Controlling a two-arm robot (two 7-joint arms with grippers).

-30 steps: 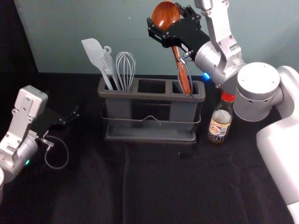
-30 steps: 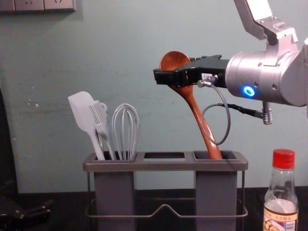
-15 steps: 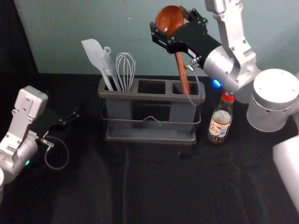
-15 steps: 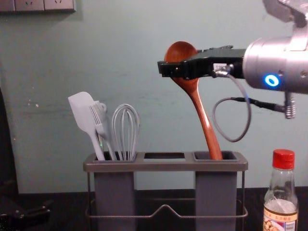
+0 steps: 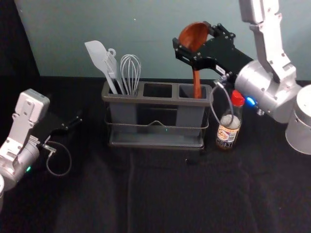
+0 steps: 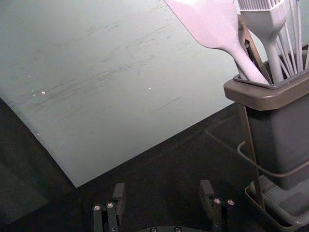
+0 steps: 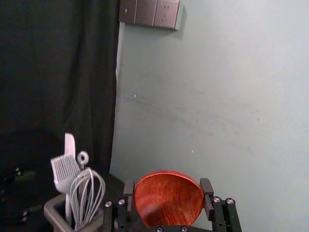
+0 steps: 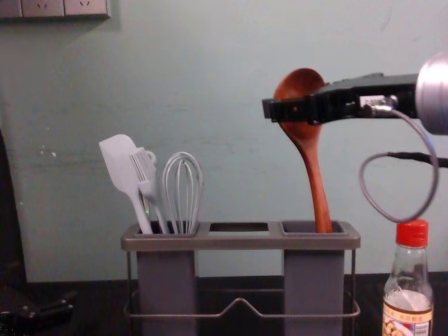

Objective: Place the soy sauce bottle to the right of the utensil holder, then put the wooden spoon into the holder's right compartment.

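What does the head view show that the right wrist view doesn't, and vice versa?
Head view: soy sauce bottle right of the holder, spoon handle in the right compartment.
Right wrist view: socket panel on the wall.
Both: spoon bowl in the right gripper, spatula, brush, whisk. Left gripper: idle at head view's left; possibly the right wrist view's dim shape.

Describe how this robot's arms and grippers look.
The left arm and right arm are white and silver-grey. The left gripper and right gripper are black, two-fingered, with screws. Each wrist carries a looped grey cable; the right has a blue light, the left a green light.
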